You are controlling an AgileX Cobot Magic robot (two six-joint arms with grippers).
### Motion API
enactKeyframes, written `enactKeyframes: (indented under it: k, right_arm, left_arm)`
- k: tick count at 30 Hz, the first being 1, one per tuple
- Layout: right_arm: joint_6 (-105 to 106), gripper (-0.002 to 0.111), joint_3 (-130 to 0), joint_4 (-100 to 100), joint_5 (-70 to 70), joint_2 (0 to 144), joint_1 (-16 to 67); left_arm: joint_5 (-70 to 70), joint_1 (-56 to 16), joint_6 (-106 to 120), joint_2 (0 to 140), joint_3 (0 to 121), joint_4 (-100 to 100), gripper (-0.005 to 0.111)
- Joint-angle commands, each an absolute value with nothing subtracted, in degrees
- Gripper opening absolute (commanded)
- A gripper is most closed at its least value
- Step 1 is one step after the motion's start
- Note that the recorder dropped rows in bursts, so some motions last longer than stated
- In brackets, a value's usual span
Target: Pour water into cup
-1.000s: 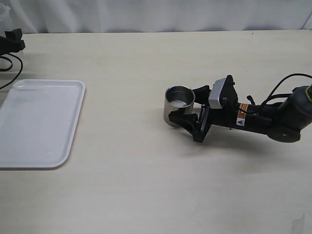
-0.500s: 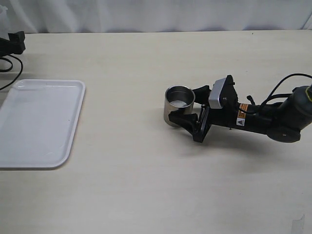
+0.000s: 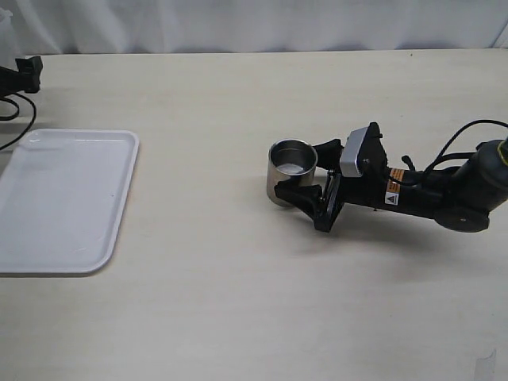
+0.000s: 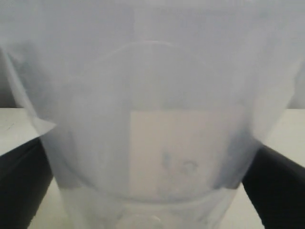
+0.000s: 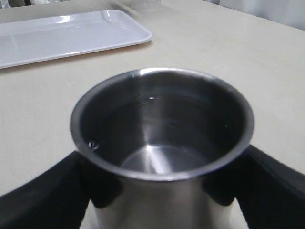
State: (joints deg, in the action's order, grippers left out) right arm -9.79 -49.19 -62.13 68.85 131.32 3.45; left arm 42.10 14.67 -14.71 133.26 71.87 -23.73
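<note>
Short cylindrical cup (image 3: 290, 176), brushed steel with a shiny rim, stood upright on the pale matte table (image 3: 238, 302), well right of a glossy white tray (image 3: 71, 198). Clear water (image 3: 294, 167) pooled shallow inside. The right end effector (image 3: 305, 170) grasped the cup walls. The left end effector (image 4: 152, 188) flanked a cloudy plastic beaker (image 4: 152, 105); grip could not be told. Versus a second earlier, the cup was unmoved and the left arm had shifted slightly.

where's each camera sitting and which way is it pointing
Exterior: high up, looking down on table, tray, cup and right arm.
Left wrist: behind the left fingers, facing a translucent beaker between them.
Right wrist: behind the right fingers, looking into the cup between them.
Shared: exterior and right wrist both show cup and tray.
</note>
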Motion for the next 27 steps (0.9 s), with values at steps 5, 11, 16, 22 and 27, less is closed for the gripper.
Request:
enactKeyframes:
  k: [5,11,16,22,27]
  right_arm:
    - [-9.8,0.004,-49.6,-62.4,70.0,131.1,3.4]
    - [-9.8,0.004,-49.6,-62.4,70.0,131.1,3.4]
    - [-9.8,0.004,-49.6,-62.4,70.0,131.1,3.4]
    - [-9.8,0.004,-49.6,-62.4,70.0,131.1,3.4]
    - [-9.8,0.004,-49.6,-62.4,70.0,131.1,3.4]
  left_arm:
    - [43.5,15.6,-12.9,126.6,65.6,-23.2,0.105]
    - [43.5,15.8,-12.1,120.6,59.6,-23.2,0.105]
    - [42.7,16.0,-11.5,114.9,54.8,-23.1,0.105]
    - [42.2,16.0,-11.3,107.4,50.6,-23.1,0.105]
    - [37.4,16.0,-11.3,101.2,49.3,-23.3,0.105]
